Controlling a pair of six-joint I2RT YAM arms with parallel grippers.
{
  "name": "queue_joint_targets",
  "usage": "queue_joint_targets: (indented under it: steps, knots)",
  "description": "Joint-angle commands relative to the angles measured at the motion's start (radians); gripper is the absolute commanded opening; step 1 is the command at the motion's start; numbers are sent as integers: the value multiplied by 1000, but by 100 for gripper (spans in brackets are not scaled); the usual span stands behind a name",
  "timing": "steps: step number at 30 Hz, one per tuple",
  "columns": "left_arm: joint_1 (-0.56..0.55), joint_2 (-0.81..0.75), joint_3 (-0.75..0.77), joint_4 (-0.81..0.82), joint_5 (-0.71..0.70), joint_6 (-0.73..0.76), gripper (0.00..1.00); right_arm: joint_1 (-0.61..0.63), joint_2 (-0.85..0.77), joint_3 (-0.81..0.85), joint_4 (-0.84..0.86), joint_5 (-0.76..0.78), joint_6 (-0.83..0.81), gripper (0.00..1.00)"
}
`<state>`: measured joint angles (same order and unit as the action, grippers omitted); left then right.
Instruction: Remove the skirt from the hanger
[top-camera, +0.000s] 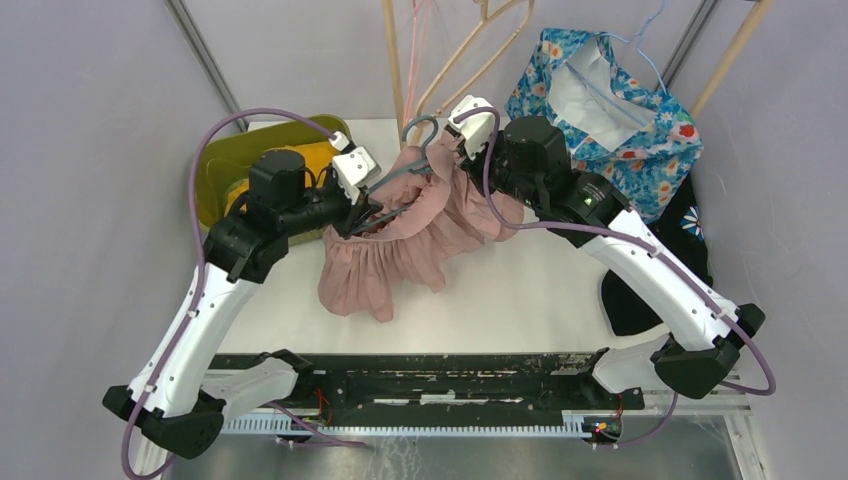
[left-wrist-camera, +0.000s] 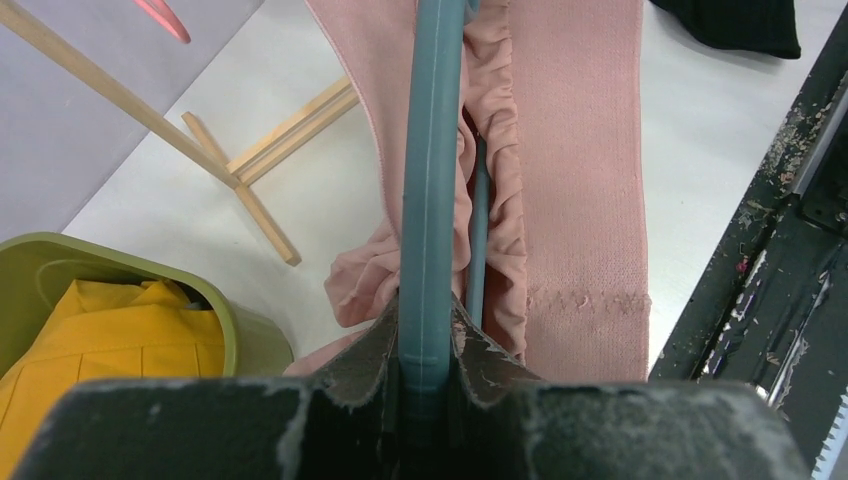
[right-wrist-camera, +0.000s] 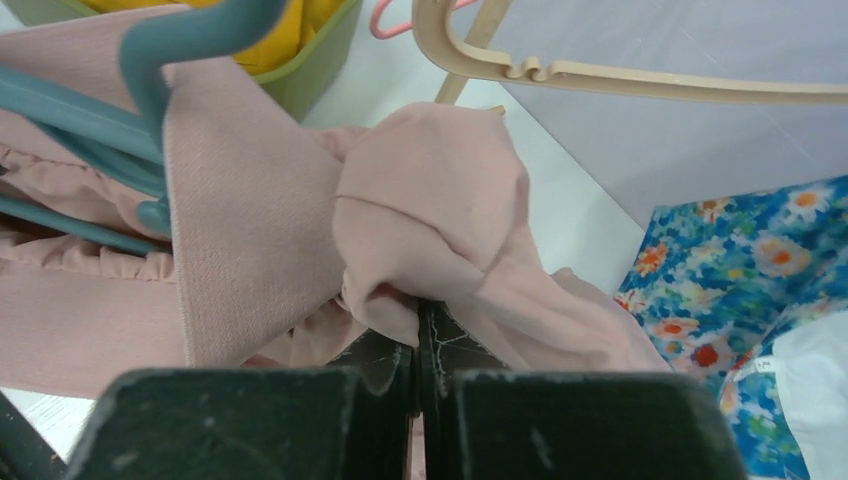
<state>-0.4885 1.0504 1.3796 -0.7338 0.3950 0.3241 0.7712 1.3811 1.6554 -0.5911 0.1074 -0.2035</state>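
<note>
mid-pull: hanger pinned, skirt not yet off

my left tool (left-wrist-camera: 428, 345) is clamped on a bar of the teal hanger (left-wrist-camera: 432, 150). my right tool (right-wrist-camera: 418, 325) is clenched on a bunch of the pink skirt (top-camera: 395, 255) by its waistband. the skirt hangs between them above the desk (top-camera: 530, 290), band wrapped about the hanger's bars. next, i judge, the left holds steady while the right draws the cloth outward until the band slips off the arm end.
</note>
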Motion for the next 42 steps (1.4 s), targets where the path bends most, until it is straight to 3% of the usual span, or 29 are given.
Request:
queue_joint_targets:
  steps: [1, 9, 15, 24, 34, 42]
  knots:
    - [1, -30, -10, 73, 33, 50, 3, -2, -20, 18, 59, 104, 1, 1]
    - [1, 15, -132, 89, 4, 77, 3, -3, -93, 81, 35, 237, -91, 1]
    - [1, 6, -126, 73, 11, 78, 3, -27, -114, 28, 100, 357, -250, 1]
    - [1, -91, -109, -30, 4, 98, 3, -136, -130, -138, 175, 370, -301, 1]
    - [2, -173, -118, -103, -130, 140, 3, -216, -162, -222, 242, 404, -376, 1]
    - [2, -207, -98, -71, -14, 85, 3, -244, -106, -172, 276, 413, -377, 1]
